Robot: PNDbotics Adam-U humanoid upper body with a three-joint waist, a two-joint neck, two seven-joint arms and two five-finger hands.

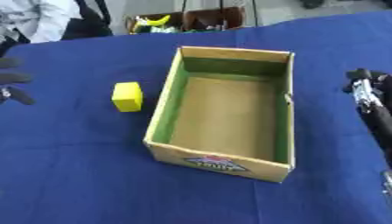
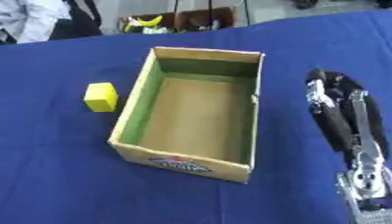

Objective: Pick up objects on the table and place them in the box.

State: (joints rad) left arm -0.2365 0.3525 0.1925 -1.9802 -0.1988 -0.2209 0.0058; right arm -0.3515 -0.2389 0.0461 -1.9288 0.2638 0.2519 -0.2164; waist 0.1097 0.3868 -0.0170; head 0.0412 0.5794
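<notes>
Worktop (image 1: 76, 175): covered in blue cloth, filling nearly the whole frame and lying a little askew.
Box (image 1: 223, 163): an open cardboard box at the centre of the frame, green on its inner side walls, brown on its floor, with a printed label on the near outer wall; nothing shows inside it.
Yellow block (image 1: 127, 96): a small cube on the cloth at centre left, just beside the box's left wall but not touching it.
Left robot hand (image 1: 14, 85): at the left edge of the left eye view, only dark fingers showing, spread and relaxed, holding nothing, away from the yellow block.
Right robot hand (image 2: 334, 114): at the right side of the right eye view, to the right of the box and clear of it, black with silver parts, fingers stretched out toward the upper part of the frame, holding nothing.
Far edge: a brown container with yellow and green items (image 1: 153, 22) sits beyond the cloth at the top of the frame.
</notes>
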